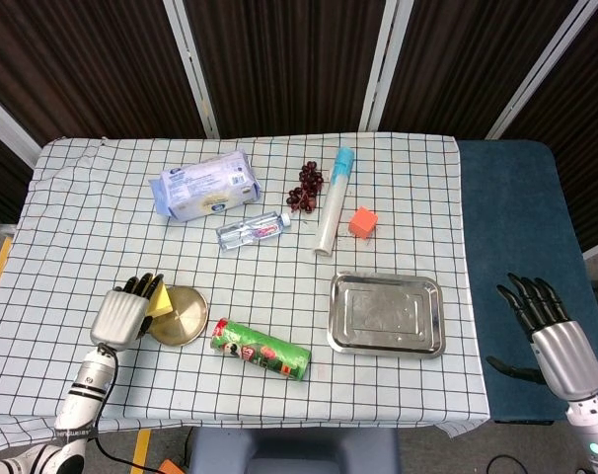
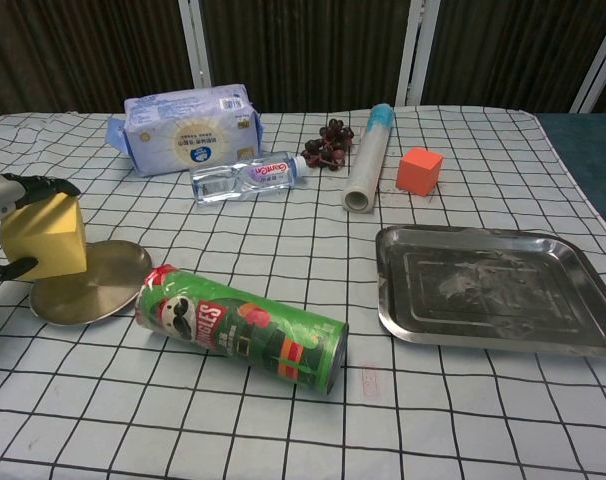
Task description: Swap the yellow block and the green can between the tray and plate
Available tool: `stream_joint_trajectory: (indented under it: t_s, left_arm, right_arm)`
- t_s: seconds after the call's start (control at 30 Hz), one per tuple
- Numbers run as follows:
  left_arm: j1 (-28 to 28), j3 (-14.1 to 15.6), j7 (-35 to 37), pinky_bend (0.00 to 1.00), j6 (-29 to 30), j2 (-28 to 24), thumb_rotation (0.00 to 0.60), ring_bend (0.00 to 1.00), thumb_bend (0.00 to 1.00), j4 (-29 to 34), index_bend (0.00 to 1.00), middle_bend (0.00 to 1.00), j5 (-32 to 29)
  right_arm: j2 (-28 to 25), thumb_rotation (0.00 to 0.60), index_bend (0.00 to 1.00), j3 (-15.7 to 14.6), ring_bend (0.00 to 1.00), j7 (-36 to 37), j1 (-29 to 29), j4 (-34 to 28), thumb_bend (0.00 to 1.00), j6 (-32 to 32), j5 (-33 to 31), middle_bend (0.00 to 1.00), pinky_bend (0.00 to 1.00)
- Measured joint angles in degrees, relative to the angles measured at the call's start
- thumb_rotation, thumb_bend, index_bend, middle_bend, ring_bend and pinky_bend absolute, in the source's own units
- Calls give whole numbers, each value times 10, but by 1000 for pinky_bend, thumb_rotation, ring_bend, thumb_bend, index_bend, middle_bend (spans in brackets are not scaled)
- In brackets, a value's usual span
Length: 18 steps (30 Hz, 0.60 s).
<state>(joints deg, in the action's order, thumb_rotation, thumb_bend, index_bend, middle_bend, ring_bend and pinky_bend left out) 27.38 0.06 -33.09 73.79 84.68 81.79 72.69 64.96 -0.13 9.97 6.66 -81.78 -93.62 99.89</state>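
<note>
My left hand [image 1: 121, 314] grips the yellow block [image 2: 45, 236] over the left edge of the round metal plate [image 2: 93, 289]; in the head view the yellow block [image 1: 161, 299] shows beside the plate [image 1: 184, 316]. The green can [image 1: 261, 348] lies on its side on the cloth just right of the plate, also seen as the green can [image 2: 245, 328] in the chest view. The steel tray [image 1: 386, 314] sits empty to the right. My right hand [image 1: 546, 321] hangs open off the table's right side, holding nothing.
At the back lie a blue wipes pack [image 1: 205, 186], a water bottle [image 1: 252, 231], dark grapes [image 1: 306, 185], a rolled tube [image 1: 333, 200] and an orange cube [image 1: 362, 221]. A dark blue surface [image 1: 521, 257] borders the table on the right.
</note>
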Motion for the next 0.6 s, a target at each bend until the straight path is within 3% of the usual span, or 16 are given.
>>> stream_joint_trajectory:
  t_s: [0.1,0.3,0.6]
  left_arm:
    - [-4,0,1,346,-7,-9,600,137,410,21,8,107,-6]
    - [-13,-1,1,258,-17,-29,600,10,399,61,0,0,-13]
    - [-35,-3,12,189,4,-54,600,0,389,87,0,0,-8]
  right_arm:
    - [0,600,158,0,0,-1,0,0,19,2,-1,0,0]
    - [1,600,157,1,0,-1,0,0,19,1,-1,0,0]
    - [2,600,157,1,0,-4,3,0,19,7,-2,0,0]
